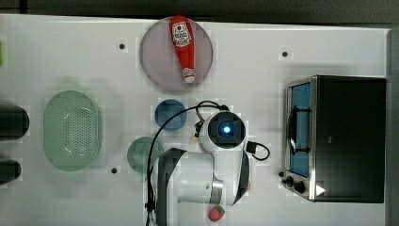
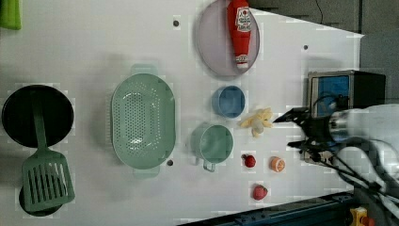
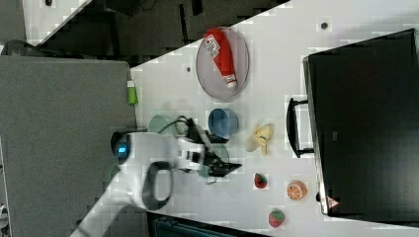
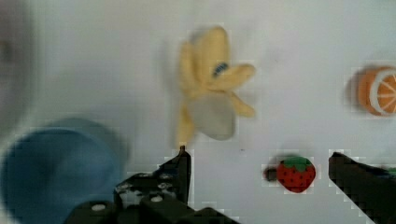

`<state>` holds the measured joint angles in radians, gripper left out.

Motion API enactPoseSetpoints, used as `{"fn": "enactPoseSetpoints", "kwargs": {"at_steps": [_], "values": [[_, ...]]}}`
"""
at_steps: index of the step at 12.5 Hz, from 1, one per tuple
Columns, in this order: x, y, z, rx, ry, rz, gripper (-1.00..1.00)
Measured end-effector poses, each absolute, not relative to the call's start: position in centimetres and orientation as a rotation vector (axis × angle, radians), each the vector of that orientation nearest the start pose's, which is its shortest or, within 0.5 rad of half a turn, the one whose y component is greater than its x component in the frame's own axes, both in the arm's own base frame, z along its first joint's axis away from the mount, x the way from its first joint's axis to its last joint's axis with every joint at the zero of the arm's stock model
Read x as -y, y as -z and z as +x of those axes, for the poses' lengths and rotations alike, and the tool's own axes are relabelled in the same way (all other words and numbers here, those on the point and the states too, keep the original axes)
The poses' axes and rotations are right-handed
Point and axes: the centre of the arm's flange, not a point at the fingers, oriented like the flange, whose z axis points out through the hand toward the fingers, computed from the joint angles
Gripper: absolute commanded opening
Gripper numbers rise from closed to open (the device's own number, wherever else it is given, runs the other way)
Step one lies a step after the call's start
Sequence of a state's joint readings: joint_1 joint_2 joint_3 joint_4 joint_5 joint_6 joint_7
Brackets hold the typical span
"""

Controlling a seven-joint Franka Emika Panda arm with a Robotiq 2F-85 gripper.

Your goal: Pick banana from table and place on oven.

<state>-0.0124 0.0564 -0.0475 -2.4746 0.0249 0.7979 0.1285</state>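
Observation:
The pale yellow banana (image 2: 257,121) lies on the white table (image 2: 94,47), its peel tips splayed, between the blue bowl and the oven (image 2: 346,89). In the wrist view the banana (image 4: 210,98) sits just beyond my gripper (image 4: 258,154). The jaws are open with nothing between them. My gripper (image 2: 294,129) hovers above the table, just at the left view's right of the banana and apart from it. In the right view the banana (image 3: 261,138) lies in front of the oven (image 3: 365,123) door handle. The arm covers the banana in the top view, where the oven (image 1: 348,136) stands at right.
A blue bowl (image 2: 228,101) and a green mug (image 2: 214,142) stand close to the banana. A strawberry (image 2: 249,161), an orange slice (image 2: 277,164) and a second strawberry (image 2: 259,192) lie nearby. A ketchup bottle (image 2: 240,30) rests on a plate; a green colander (image 2: 143,121) and a spatula (image 2: 44,174) are farther off.

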Motion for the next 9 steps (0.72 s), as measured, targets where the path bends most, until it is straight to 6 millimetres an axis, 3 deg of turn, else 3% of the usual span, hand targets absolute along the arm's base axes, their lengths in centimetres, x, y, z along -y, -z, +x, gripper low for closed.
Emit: {"fn": "enactPoseSetpoints", "kwargs": {"at_steps": [2,6,7,9], "values": [[2.4,-22.1,45.4,-1.501,-0.237,-2.825,1.0],[1.7,-18.6,47.1,-1.441,-0.1,-2.839,1.0],[1.6,-17.6,47.0,-1.442,-0.086,-2.833,0.92],[1.6,-15.3,46.5,-1.46,-0.111,-2.821,0.43]]}}
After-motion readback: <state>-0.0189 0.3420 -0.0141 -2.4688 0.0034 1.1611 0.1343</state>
